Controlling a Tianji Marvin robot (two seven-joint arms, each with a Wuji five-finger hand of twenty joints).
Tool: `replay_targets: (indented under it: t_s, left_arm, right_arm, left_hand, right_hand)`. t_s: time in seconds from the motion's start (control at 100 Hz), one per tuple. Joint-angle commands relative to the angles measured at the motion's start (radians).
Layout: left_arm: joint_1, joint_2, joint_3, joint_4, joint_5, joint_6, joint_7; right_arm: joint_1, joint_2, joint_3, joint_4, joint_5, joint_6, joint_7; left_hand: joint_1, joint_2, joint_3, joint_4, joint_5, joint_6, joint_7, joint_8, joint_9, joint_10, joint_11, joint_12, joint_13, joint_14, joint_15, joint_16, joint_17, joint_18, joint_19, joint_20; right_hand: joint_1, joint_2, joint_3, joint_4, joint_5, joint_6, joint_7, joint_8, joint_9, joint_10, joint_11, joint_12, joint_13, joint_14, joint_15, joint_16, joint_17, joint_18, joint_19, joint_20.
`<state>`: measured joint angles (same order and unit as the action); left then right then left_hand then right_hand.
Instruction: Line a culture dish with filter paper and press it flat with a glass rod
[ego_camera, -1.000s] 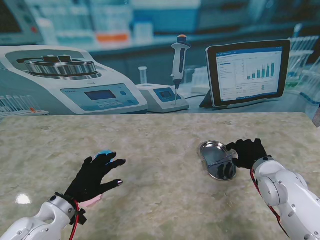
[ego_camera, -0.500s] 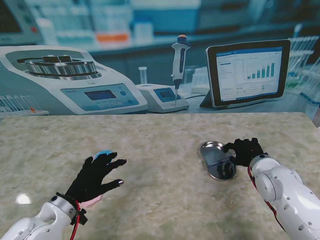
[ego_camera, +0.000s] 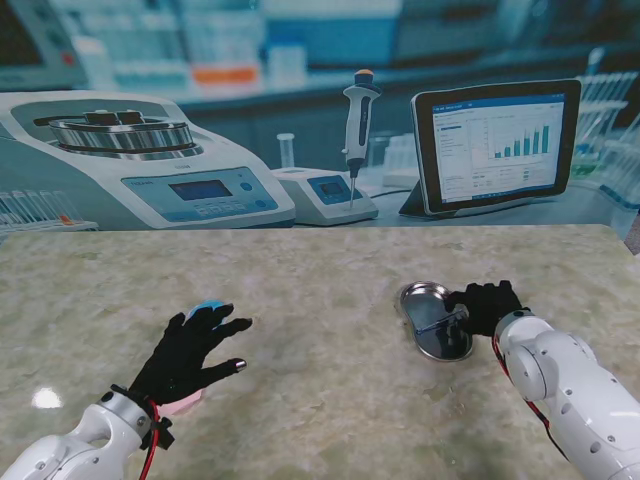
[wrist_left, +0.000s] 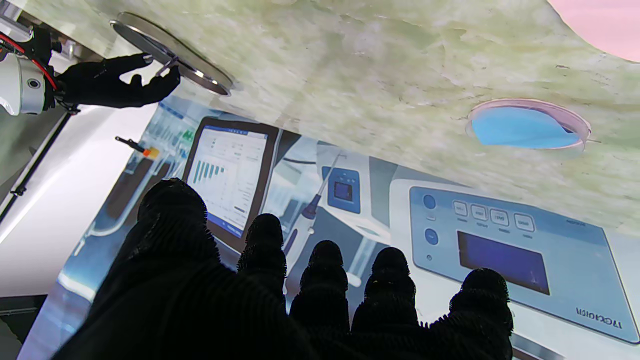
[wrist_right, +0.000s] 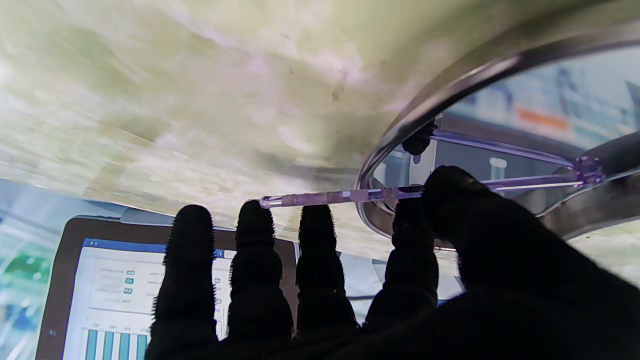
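at the right of the table, the right hand (ego_camera: 487, 303) pinches the glass rod (wrist_right: 345, 196) between thumb and forefinger, its far end resting in the steel tray (ego_camera: 413, 297). the left hand (ego_camera: 190, 350) hovers spread and holds nothing, just nearer me than the culture dish (wrist_left: 527, 125) with blue filter paper. picking up the rod looks underway; next it needs lifting clear and carrying left to the dish.

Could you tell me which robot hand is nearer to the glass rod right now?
The right robot hand: its fingers are at the glass rod by the metal tray. The left robot hand hovers over the near left of the table.
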<state>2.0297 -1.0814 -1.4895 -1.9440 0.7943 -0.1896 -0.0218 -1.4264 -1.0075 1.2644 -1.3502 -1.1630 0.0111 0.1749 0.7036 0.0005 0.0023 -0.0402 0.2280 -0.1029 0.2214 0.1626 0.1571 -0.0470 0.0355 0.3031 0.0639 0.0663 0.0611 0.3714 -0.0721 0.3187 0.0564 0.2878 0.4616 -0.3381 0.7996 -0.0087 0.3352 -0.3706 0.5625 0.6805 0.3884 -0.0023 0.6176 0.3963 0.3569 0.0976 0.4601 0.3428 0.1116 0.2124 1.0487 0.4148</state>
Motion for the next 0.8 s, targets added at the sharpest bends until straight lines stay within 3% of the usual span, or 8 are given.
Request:
replay_targets:
  t_s: [0.0,0.21,0.26,0.41,0.55,0.79]
  left_arm:
    - [0.004,0.000,-0.002,-0.004,-0.002,0.002,-0.009]
    - [0.004,0.000,-0.003,-0.004,-0.003,0.001,-0.009]
    - [0.003,0.000,-0.003,-0.004,-0.002,0.002,-0.007]
    - [0.003,0.000,-0.002,-0.004,-0.002,0.005,-0.006]
    - [0.003,-0.001,-0.003,-0.005,-0.001,0.006,-0.006]
    - [0.003,-0.001,-0.006,-0.004,0.003,0.008,0.000]
  right_arm:
    - [0.002,0.001,-0.009,0.014,0.002,0.005,-0.001]
    - [0.019,0.002,-0.027,0.042,0.003,0.006,-0.015]
    - [0.021,0.001,-0.029,0.049,0.009,0.006,-0.029]
    - [0.030,-0.001,-0.036,0.078,0.015,-0.011,-0.087]
    - [0.039,-0.002,-0.043,0.101,0.017,-0.026,-0.125]
    - [0.048,-0.001,-0.054,0.111,0.017,-0.030,-0.135]
  left_hand:
    - [0.004,0.039,-0.023,0.021,-0.014,-0.001,-0.022,-0.007,-0.037,-0.011,-0.024,-0.025,-0.029,0.000,-0.021,-0.017,-0.004,-0.019,-0.046,-0.037]
    - [0.005,0.041,-0.023,0.021,-0.015,-0.002,-0.023,-0.007,-0.037,-0.011,-0.025,-0.029,-0.029,-0.001,-0.021,-0.017,-0.005,-0.019,-0.046,-0.036]
    - [0.004,0.040,-0.024,0.021,-0.015,-0.002,-0.022,-0.007,-0.037,-0.011,-0.025,-0.030,-0.029,-0.001,-0.021,-0.017,-0.005,-0.019,-0.046,-0.036]
    - [0.006,0.039,-0.023,0.021,-0.016,-0.002,-0.022,-0.007,-0.037,-0.010,-0.026,-0.032,-0.029,-0.001,-0.021,-0.017,-0.005,-0.019,-0.045,-0.036]
    - [0.007,0.040,-0.023,0.021,-0.019,-0.002,-0.023,-0.008,-0.037,-0.012,-0.027,-0.035,-0.029,-0.002,-0.021,-0.017,-0.005,-0.020,-0.045,-0.036]
    - [0.006,0.039,-0.024,0.021,-0.020,-0.003,-0.024,-0.008,-0.037,-0.012,-0.028,-0.039,-0.029,-0.002,-0.021,-0.018,-0.004,-0.020,-0.045,-0.036]
  right_hand:
    - [0.018,-0.049,0.033,-0.017,0.023,-0.026,0.017,0.017,-0.029,0.019,0.010,0.011,0.004,0.024,0.030,0.021,-0.002,-0.003,0.030,0.026]
    - [0.022,-0.069,0.057,-0.028,0.045,-0.027,0.061,0.038,-0.011,0.018,0.024,0.018,0.014,0.020,0.040,0.028,0.005,-0.004,0.036,0.040]
    - [0.042,-0.097,0.060,-0.071,0.058,-0.038,0.110,0.046,-0.009,0.017,0.030,0.021,0.019,0.021,0.045,0.032,0.008,-0.004,0.038,0.047]
    - [0.095,-0.172,0.065,-0.136,0.121,-0.083,0.293,0.029,0.023,0.011,0.042,0.024,0.041,0.021,0.055,0.033,0.020,0.001,0.046,0.056]
    - [0.123,-0.187,0.067,-0.156,0.221,-0.103,0.346,0.022,0.052,0.006,0.047,0.024,0.061,0.020,0.060,0.034,0.026,0.006,0.051,0.057]
    - [0.142,-0.182,0.077,-0.169,0.308,-0.115,0.377,0.019,0.076,0.003,0.048,0.023,0.082,0.016,0.060,0.032,0.028,0.010,0.051,0.057]
